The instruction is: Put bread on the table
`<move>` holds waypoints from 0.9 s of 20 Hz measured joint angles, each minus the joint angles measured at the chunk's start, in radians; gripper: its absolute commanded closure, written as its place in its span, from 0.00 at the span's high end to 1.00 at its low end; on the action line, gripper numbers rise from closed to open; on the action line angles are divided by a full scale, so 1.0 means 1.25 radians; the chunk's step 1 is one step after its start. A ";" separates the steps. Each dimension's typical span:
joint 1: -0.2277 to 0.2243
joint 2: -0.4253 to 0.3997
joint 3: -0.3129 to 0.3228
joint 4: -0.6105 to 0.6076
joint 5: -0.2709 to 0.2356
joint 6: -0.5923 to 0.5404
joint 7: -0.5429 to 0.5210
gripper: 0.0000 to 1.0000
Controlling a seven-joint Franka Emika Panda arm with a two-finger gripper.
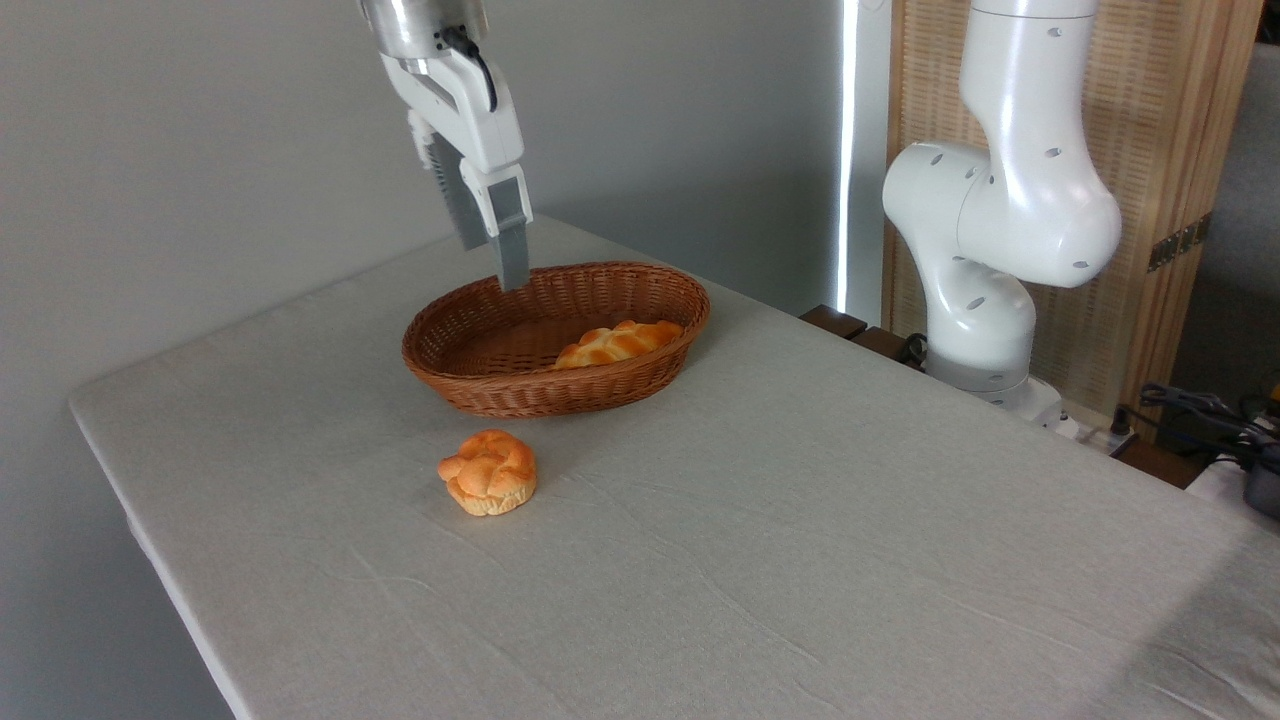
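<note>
Below and right of my empty, parted gripper point(490, 250), the bread point(618, 342) lies in the basket point(520, 385), whose wicker rim could snag a finger as I descend.

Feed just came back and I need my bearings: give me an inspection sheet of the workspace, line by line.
Surface: table under a light, slightly wrinkled cloth.
Job's things: bread lies inside the basket, toward its right end; not yet on the table.
Clutter: bun on the cloth in front of the basket, apart from it.
Grippers: gripper hangs above the basket's back left rim, fingers pointing down, holding nothing; how far apart they stand cannot be told from this angle.
Cables: dark cables past the table's right edge, by the arm base.
Surroundings: grey wall behind, a slatted wood screen at right.
</note>
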 measured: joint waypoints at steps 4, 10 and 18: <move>-0.003 -0.031 -0.107 -0.158 0.000 0.061 -0.001 1.00; -0.001 -0.034 -0.149 -0.294 0.007 0.133 0.000 1.00; 0.000 -0.038 -0.153 -0.329 0.035 0.129 0.000 0.55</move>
